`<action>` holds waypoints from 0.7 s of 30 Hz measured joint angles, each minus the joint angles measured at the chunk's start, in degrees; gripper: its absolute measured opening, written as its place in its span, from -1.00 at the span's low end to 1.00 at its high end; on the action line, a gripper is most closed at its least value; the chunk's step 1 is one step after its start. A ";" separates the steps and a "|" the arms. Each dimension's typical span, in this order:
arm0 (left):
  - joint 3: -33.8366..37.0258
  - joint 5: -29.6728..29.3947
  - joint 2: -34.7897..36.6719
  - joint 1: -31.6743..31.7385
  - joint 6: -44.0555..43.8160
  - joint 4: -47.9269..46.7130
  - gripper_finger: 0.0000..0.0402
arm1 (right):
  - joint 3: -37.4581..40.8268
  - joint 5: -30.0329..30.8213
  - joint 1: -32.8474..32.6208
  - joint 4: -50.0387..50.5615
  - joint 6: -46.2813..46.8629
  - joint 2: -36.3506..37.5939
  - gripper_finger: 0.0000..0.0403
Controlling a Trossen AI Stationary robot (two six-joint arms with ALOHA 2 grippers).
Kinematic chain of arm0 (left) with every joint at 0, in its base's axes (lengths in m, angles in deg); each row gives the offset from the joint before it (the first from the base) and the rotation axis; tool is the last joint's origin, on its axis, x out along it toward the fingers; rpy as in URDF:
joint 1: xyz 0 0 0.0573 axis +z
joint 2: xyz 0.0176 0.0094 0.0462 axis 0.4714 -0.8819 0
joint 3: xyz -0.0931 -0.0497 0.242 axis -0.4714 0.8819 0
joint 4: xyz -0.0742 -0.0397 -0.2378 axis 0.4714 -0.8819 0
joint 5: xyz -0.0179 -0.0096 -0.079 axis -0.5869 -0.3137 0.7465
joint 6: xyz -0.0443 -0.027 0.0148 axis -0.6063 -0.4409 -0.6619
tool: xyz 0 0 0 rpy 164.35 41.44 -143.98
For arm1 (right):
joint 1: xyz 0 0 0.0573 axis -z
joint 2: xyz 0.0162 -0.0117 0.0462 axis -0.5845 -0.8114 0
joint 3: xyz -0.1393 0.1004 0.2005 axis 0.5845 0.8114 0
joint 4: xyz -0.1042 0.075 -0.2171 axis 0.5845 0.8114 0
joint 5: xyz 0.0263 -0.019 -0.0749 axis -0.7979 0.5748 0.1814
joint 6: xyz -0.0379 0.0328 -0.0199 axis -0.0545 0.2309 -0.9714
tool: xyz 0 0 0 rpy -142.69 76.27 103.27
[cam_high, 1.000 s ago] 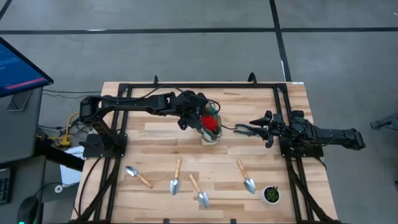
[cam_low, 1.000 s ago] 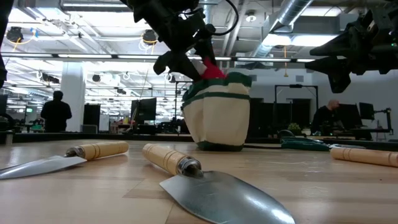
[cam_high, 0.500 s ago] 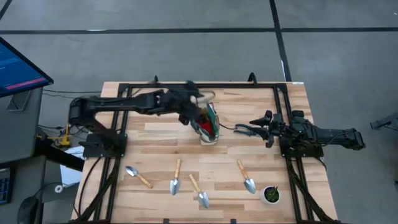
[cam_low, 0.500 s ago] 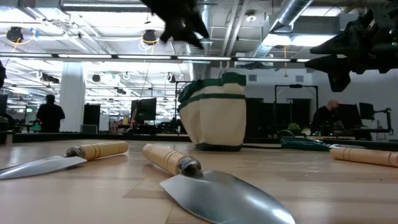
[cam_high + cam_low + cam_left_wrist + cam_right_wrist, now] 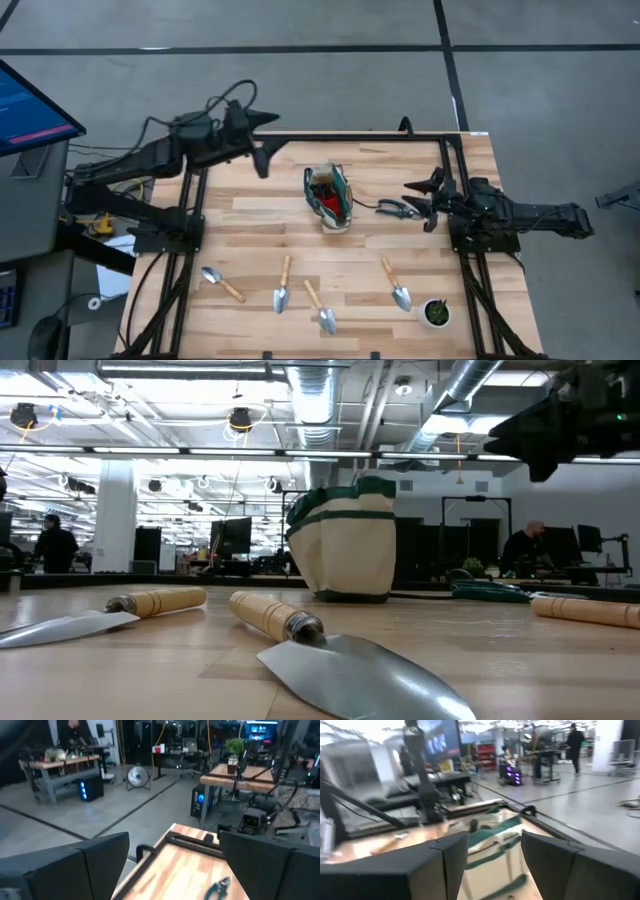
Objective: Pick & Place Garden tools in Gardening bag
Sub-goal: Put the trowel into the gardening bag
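Left gripper raised over the table's far-left corner, fingers spread wide, nothing between them. Along the near edge, four wooden-handled tools: a trowel nearest the left edge, then a second, then a third just beside it, the first one's head toward the far left, the others' toward the near edge. In the low view, a trowel lying close to the camera, another handle at its left. Bag standing upright near the table's middle, toward the far edge, mouth open, something red and dark showing inside; beige with green trim in the low view. Shears flat on the wood just right of the bag, apart from it. Fourth trowel near the near edge, right of the third. Right gripper raised over the table toward the right edge, just right of the shears, fingers parted with a gap, holding nothing; bag in sight between them. Pot with a green plant at the near-right corner.
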 joint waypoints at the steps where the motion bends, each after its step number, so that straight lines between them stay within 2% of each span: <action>1: 0.00 -0.28 0.45 0.00 -0.49 0.32 0.50 | -1.41 0.51 0.03 0.65 -0.72 -1.89 -0.11; 9: 0.00 -0.84 1.85 -0.73 -5.82 -5.03 0.50 | -15.32 0.81 -0.18 14.31 0.84 -21.64 -0.10; 18: 0.03 -0.64 1.35 -4.71 -14.20 -16.53 0.50 | -33.32 -2.47 -1.72 37.94 11.06 -42.17 -0.22; 21: 0.03 -0.64 1.40 -6.17 -14.97 -17.29 0.50 | -37.08 -4.70 -3.36 44.44 18.20 -47.38 -0.29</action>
